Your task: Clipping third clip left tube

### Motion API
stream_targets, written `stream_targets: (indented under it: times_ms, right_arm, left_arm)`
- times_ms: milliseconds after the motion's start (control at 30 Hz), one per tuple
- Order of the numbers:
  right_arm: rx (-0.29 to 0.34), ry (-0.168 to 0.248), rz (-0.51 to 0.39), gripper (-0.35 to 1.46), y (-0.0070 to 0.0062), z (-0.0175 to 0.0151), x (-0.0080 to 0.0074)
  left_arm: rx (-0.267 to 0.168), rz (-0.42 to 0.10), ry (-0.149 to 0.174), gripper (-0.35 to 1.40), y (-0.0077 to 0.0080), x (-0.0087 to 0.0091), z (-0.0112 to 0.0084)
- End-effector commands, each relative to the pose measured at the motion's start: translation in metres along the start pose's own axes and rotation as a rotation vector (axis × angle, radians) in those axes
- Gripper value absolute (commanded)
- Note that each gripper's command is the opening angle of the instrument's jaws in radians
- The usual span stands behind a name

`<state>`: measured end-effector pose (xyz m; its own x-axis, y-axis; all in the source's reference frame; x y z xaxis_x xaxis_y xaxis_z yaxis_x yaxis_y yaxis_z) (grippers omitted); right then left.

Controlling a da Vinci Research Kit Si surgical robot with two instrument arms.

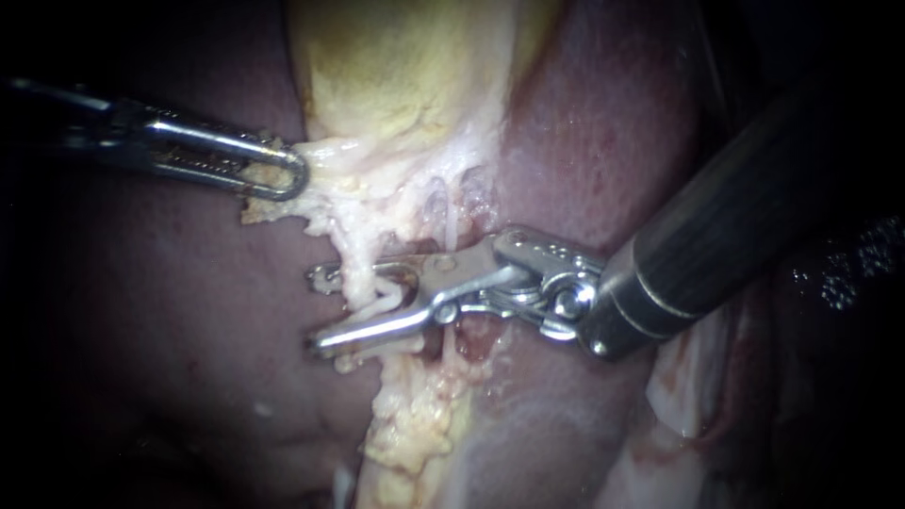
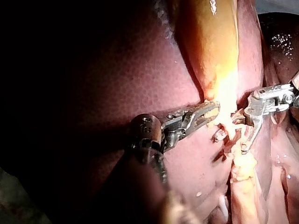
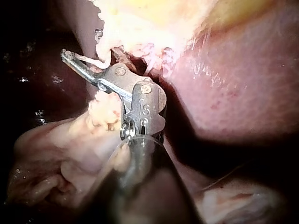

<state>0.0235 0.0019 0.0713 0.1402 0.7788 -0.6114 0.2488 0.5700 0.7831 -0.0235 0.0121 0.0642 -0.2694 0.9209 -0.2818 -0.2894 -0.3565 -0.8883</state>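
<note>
While the left instrument (image 1: 283, 172) grips the gallbladder (image 1: 405, 66), the right instrument (image 1: 319, 311) straddles a tube (image 1: 356, 262).

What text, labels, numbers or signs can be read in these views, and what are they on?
None on the liver or gallbladder.
On the right instrument: small stamped marks on its wrist joint, in the right wrist view, reading 'IS'.
On the left instrument: none visible.

left instrument (image 1: 287, 174) on gallbladder (image 1: 405, 75) edge | right instrument (image 1: 322, 311) jaws astride tube (image 1: 361, 275), below
</note>
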Motion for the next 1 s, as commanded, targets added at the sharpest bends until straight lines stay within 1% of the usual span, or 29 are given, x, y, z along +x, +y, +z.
stream_targets:
  times_ms: [33, 133, 267, 500, 600, 767, 1000]
  right_arm:
    - [0.001, -0.001, 0.001, 0.49, -0.0002, -0.0001, 0.0002]
    - [0.003, 0.0, 0.003, 0.49, -0.0008, 0.0, 0.0007]
    - [0.009, 0.002, 0.009, 0.49, -0.002, 0.0, 0.0018]
    - [0.022, 0.006, 0.023, 0.48, -0.0047, -0.0002, 0.0042]
    - [0.028, 0.013, 0.027, 0.48, -0.0056, -0.0002, 0.0051]
    - [0.033, 0.018, 0.032, 0.45, -0.0064, -0.0003, 0.006]
    - [0.034, 0.017, 0.031, 0.33, -0.0066, -0.0002, 0.0059]
  left_arm:
    - [0.001, -0.002, 0.001, -0.35, 0.0, 0.0, -0.0001]
    - [0.002, -0.002, 0.002, -0.35, -0.0001, 0.0001, -0.0004]
    - [0.004, -0.002, 0.003, -0.35, -0.0002, 0.0001, -0.0006]
    - [0.008, -0.004, 0.007, -0.35, -0.0004, 0.0003, -0.0013]
    - [0.008, -0.004, 0.007, -0.35, -0.0004, 0.0003, -0.0014]
    - [0.008, -0.004, 0.007, -0.35, -0.0004, 0.0003, -0.0014]
    - [0.008, -0.004, 0.007, -0.35, -0.0004, 0.0003, -0.0014]
